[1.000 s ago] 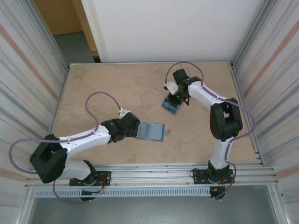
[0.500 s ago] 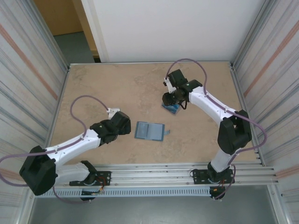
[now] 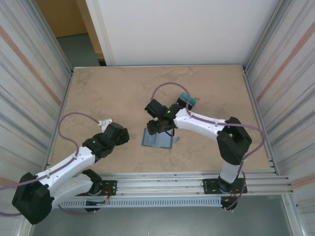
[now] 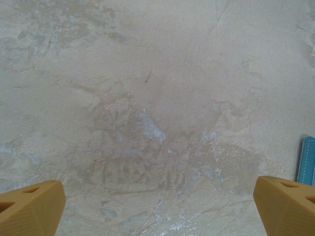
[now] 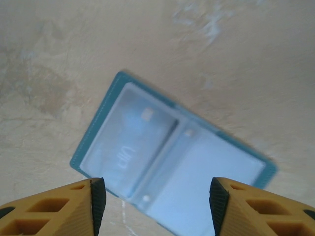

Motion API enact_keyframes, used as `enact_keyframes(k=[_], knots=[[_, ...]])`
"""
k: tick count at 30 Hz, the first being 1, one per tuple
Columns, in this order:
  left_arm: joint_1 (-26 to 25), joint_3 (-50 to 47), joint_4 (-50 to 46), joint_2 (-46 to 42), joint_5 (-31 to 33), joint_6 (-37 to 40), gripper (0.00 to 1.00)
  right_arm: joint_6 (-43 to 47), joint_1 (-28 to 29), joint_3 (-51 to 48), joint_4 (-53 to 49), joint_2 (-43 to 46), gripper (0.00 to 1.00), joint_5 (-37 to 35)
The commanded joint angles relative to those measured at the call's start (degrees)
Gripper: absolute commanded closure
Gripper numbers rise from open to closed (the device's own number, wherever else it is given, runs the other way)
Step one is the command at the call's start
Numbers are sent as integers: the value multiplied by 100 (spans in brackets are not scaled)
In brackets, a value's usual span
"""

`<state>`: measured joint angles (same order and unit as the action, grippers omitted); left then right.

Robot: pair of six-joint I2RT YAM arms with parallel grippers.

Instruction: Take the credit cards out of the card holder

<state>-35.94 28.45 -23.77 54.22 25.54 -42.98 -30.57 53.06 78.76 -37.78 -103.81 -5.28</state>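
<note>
1. The card holder [image 3: 161,140] lies open and flat on the table [image 3: 113,93], near the front edge and about midway between the two arms. Its pale lining faces up and its small closure tab [image 3: 176,139] sticks out on the right.
2. The right gripper [image 3: 154,128] hangs over the holder's left end. In the right wrist view its fingers [image 5: 94,197] are spread apart above the lining with nothing between them, and the holder [image 5: 172,157] is slanted below.
3. The left panel shows faint lettering, possibly a card left in the pocket. The blur makes that uncertain.
4. The credit cards [image 3: 189,102], a small teal and dark pile, sit on the table behind the right forearm, well apart from the holder.
5. The left gripper [image 3: 123,132] is low over bare table to the left of the holder, not touching it. Its fingers [image 4: 29,206] are spread wide and hold nothing. One teal edge of the holder [image 4: 308,160] shows at the right side of the left wrist view.
</note>
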Motion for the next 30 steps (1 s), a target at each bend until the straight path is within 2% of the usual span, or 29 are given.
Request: enact_keyframes(k=[1, 10, 30], knots=[[52, -111, -9, -121, 65, -189, 1, -455, 192, 371, -77, -453, 39, -203], [73, -261, 30, -209, 70, -299, 1, -509, 433, 941, -296, -1253, 36, -152], [121, -271, 74, -187, -1, -294, 1, -494, 469, 852, -248, -1594, 36, 140]])
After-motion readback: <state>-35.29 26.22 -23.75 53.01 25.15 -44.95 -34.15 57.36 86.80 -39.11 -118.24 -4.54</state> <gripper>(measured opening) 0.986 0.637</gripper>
